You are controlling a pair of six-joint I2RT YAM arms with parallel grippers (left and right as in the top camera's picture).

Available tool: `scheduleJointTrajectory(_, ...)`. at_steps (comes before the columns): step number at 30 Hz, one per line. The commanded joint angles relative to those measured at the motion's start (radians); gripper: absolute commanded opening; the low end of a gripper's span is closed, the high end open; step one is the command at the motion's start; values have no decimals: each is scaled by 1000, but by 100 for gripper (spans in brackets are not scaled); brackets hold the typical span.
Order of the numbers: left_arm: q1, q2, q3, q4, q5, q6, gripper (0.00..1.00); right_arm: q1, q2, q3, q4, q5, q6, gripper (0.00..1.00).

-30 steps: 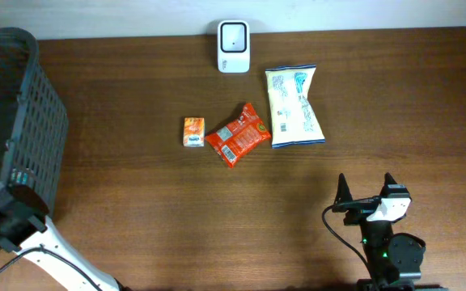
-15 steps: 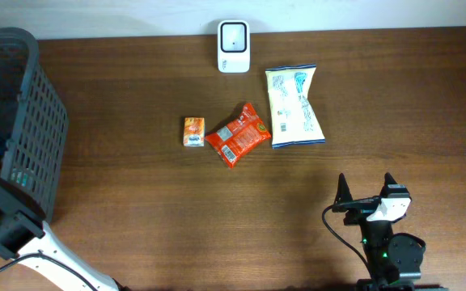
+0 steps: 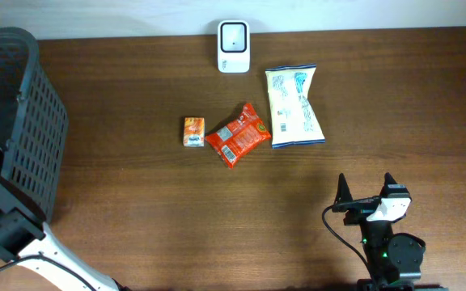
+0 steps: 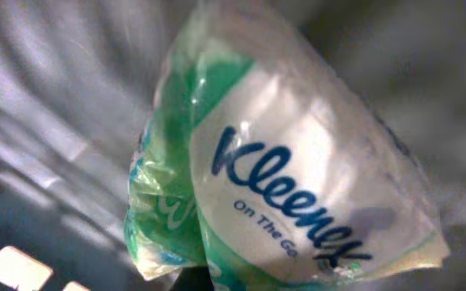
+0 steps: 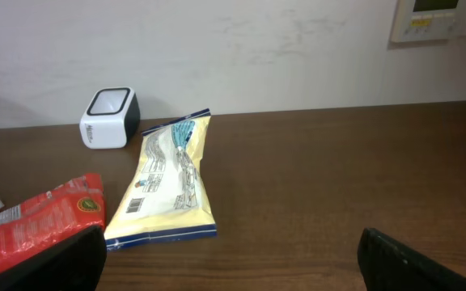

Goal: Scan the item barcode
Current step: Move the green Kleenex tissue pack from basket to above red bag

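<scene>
Judging by the left wrist view, the left tool is down in the basket [image 3: 31,121] and pressed together, apparently pinching the Kleenex pack [image 4: 298,186], which fills the frame; its fingers are hidden behind the wrap. The right tool [image 3: 365,179] is spread and parked low on the table [image 3: 136,210], well apart from the bag [image 3: 294,107], likely to leave the scanner [image 3: 234,46] reachable. Next call: lift the pack out and find its barcode, not visible here.
</scene>
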Motion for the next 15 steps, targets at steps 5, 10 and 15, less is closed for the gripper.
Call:
scheduleJointTrajectory(5, 1, -6, 960, -290, -10, -287, 0, -6, -6, -7, -3, -5, 7, 98)
scheduleJointTrajectory(10, -139, -67, 1237, -340, -127, -365, 0, -6, -6, -7, -3, -5, 7, 98)
scheduleJointTrajectory(15, -487, -70, 1217, -340, -175, -387, 0, -6, -6, -7, -3, -5, 7, 98)
